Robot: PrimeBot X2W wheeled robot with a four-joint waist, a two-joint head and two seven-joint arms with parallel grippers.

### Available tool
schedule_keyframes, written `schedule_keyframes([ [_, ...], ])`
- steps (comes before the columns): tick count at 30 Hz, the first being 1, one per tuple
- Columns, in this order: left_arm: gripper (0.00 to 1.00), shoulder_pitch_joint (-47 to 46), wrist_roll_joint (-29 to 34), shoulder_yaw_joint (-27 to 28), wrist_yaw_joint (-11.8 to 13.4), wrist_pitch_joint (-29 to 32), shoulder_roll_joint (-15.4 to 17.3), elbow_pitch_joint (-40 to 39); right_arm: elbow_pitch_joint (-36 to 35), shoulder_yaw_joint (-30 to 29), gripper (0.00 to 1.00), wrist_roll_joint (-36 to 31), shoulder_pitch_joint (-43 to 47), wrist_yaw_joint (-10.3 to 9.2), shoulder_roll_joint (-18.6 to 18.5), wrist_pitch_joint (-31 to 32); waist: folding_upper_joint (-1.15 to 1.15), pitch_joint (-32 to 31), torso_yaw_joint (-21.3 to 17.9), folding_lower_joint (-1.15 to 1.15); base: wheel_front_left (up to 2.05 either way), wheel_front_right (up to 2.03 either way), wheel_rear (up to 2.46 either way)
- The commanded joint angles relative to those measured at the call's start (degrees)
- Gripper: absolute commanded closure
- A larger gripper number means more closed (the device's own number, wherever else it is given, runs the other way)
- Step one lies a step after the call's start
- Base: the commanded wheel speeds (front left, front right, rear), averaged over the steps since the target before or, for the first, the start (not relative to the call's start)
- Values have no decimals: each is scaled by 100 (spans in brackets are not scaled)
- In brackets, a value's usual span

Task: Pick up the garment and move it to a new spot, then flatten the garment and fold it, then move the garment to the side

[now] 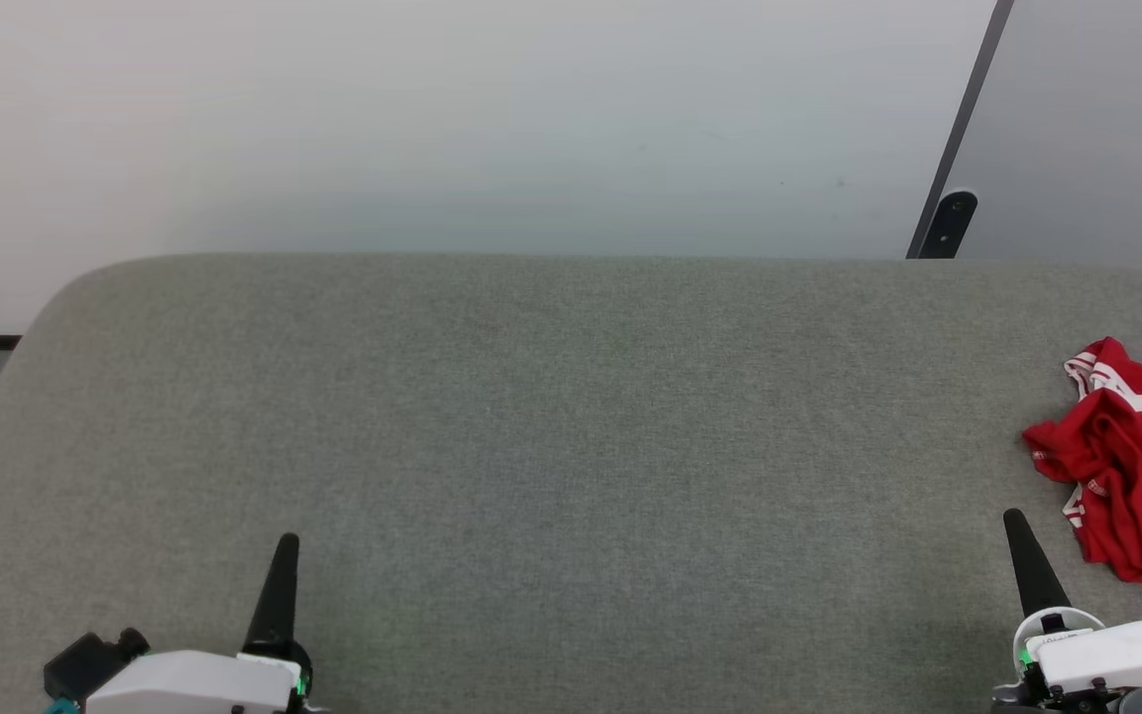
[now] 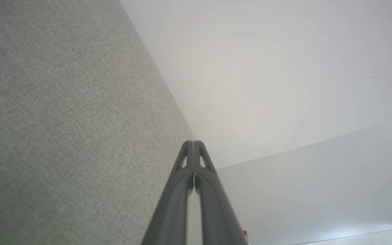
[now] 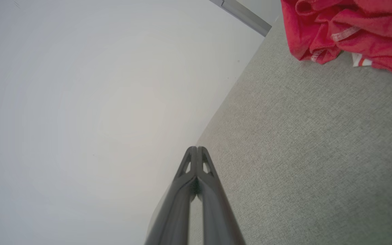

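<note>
Garment (image 1: 1126, 466) pickup could have gone wrong in 2 ways, as I judged it. With my jaws pressed together, reaching in as they stood would only have shoved the heap along the padded top (image 1: 531, 446) instead of gripping it. A pinch on 1 loose fold might have raised a single sleeve while the rest dragged or slid off the right side, whose edge I couldn't see.

My right gripper (image 1: 1019, 535) was clenched, its 2 dark fingers (image 3: 182, 204) meeting tip to tip, grasping nothing. My left gripper (image 1: 284, 555) was clamped the same way on nothing, well apart at the lower left of the head view. Neither appeared to touch the cloth, though I couldn't be sure.

Outward from my right tips, the crumpled red heap lay near, just ahead and to the right, white striped trim showing among the folds. It sat at the right end of the grey top, part of it cut off by the head view's border. Beyond rose a pale wall (image 1: 432, 119).
</note>
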Motion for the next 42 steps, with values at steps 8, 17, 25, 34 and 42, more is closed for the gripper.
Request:
schedule_keyframes([
  [8, 100, -158, -523, 39, 6, 123, -19, -21, -58, -64, 100, 550, -155, 2, 33, 127, 0, 29, 7, 0, 0, 0, 0],
  [17, 100, -227, -962, 61, 6, 247, -40, -9, -58, -105, 100, 998, -175, 2, 54, 246, 0, 58, 14, 0, 0, 0, 0],
  [25, 100, -267, -1322, 80, 7, 343, -60, 3, -60, -142, 100, 1365, -188, 2, 75, 341, 0, 85, 20, 0, 0, 0, 0],
  [34, 100, -325, -1705, 100, 7, 448, -81, 13, -61, -177, 100, 1768, -215, 2, 99, 443, 0, 115, 26, 0, 0, 0, 0],
  [42, 100, -357, -2026, 115, 8, 531, -98, 23, -61, -202, 100, 2098, -233, 2, 118, 522, 0, 141, 33, 0, 0, 0, 0],
])
